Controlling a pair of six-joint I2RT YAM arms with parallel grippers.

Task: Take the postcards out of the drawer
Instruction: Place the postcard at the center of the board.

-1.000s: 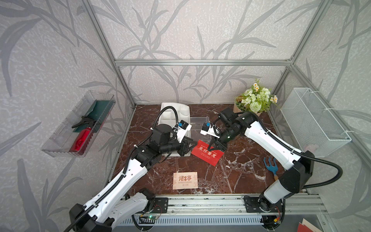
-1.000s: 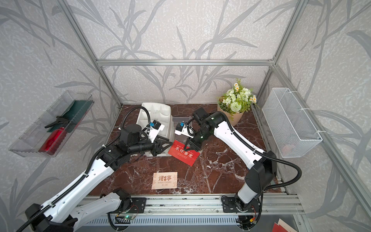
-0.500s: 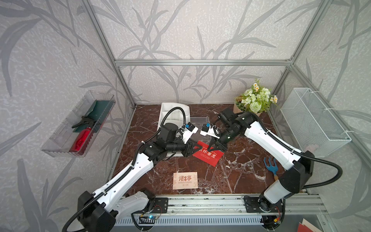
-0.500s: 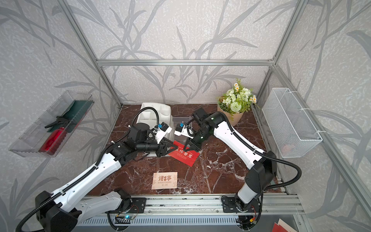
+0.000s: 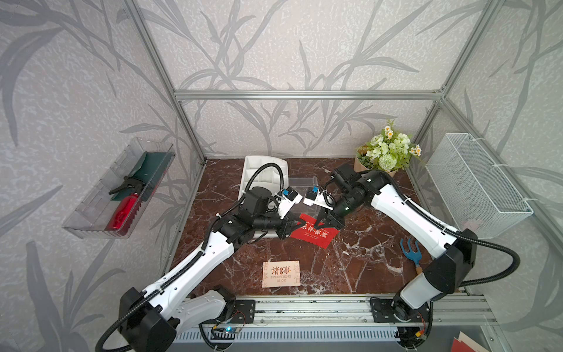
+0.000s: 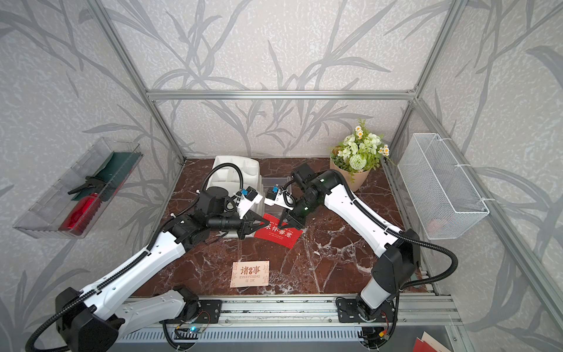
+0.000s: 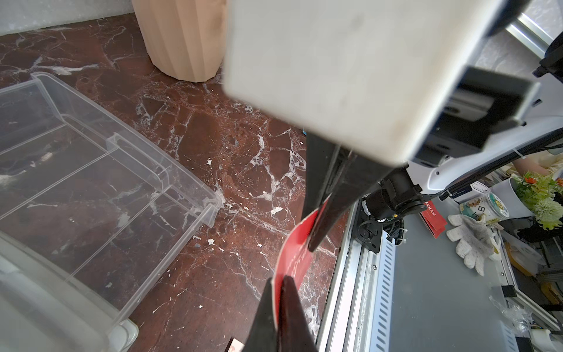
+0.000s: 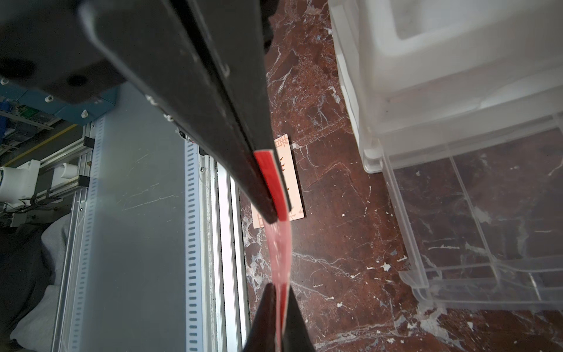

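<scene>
Currently the left gripper (image 5: pixel 293 226) and right gripper (image 5: pixel 319 225) both pinch the red rectangular paper postcard (image 5: pixel 316 237); opposing pulls could crease it.

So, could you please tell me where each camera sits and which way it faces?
Top views: high at the front, looking down over the table; both arms show, left gripper and right gripper pinching the red card.
Left wrist: on the left arm, looking along the left gripper past the drawer toward the pot.
Right wrist: on the right arm, looking along the right gripper toward the peach card.
Shared: both wrist views show the red card and drawer.
</scene>
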